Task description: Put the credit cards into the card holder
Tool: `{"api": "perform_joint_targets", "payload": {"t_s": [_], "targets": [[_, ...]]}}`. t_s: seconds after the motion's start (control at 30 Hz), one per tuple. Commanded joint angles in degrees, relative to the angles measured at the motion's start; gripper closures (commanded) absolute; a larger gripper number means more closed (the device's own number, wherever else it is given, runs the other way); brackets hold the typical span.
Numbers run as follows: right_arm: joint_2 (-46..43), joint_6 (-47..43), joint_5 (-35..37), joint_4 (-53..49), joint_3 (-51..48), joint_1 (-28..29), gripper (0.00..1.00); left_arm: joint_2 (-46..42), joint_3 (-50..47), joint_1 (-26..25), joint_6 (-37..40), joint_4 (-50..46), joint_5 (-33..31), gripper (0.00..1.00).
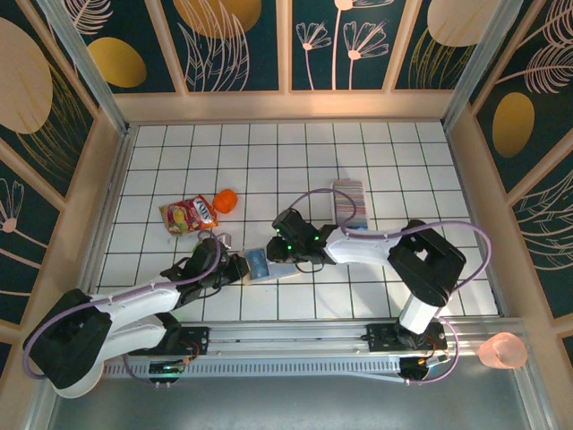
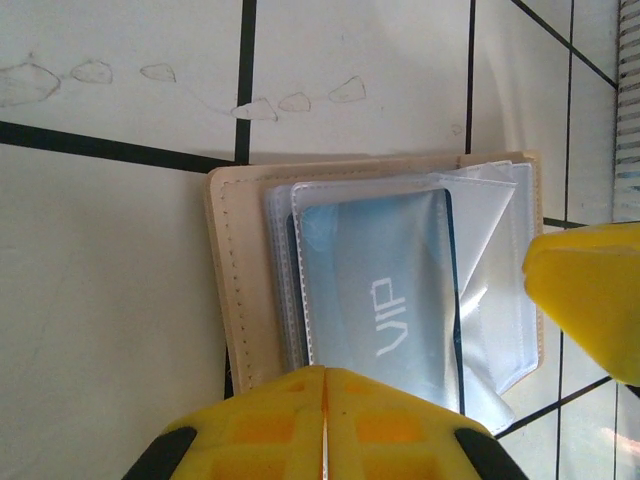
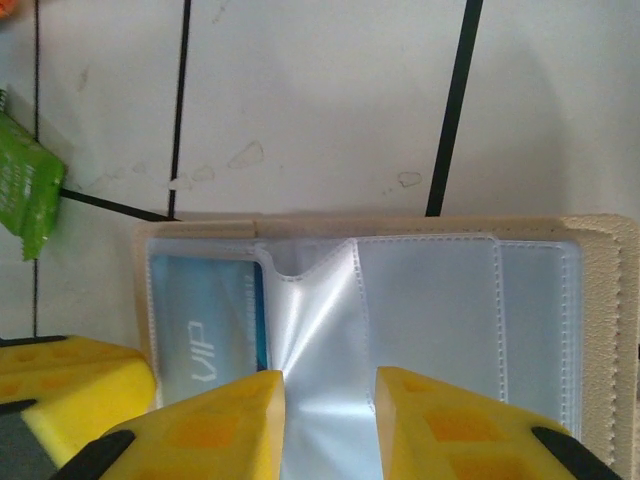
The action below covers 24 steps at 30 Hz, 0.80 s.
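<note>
The beige card holder (image 1: pixel 260 266) lies open on the white tiles between both arms, its clear sleeves up. One blue credit card marked VIP (image 2: pixel 385 290) sits inside a sleeve at the holder's left end (image 3: pixel 205 320). The other credit cards (image 1: pixel 350 202) lie in an overlapping row further back on the right. My left gripper (image 2: pixel 325 372) is shut, its tips over the holder's near edge (image 2: pixel 240 330). My right gripper (image 3: pixel 330 385) is open, with a puckered clear sleeve (image 3: pixel 320 320) running between its fingers. One right finger (image 2: pixel 590 300) shows beside the holder.
A red and yellow snack packet (image 1: pixel 189 215) and an orange object (image 1: pixel 226 201) lie back left of the holder. A green packet edge (image 3: pixel 25 190) shows at the left. Wooden walls (image 1: pixel 103 179) bound the floor. A pink cup (image 1: pixel 503 351) stands outside at the front right.
</note>
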Motion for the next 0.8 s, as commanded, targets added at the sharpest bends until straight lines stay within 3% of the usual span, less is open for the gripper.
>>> {"api": "perform_joint_targets", "payload": {"t_s": [0.0, 0.77], "targets": [[1.30, -0.60, -0.94, 0.26, -1.14, -0.24, 0.72, 0.37, -0.62, -0.30, 0.88, 1.62, 0.72, 0.92], [3.73, -1.61, -2.43, -0.44, 0.86, 1.52, 0.75, -0.40, -1.41, -0.32, 0.53, 1.49, 0.44, 0.92]]}}
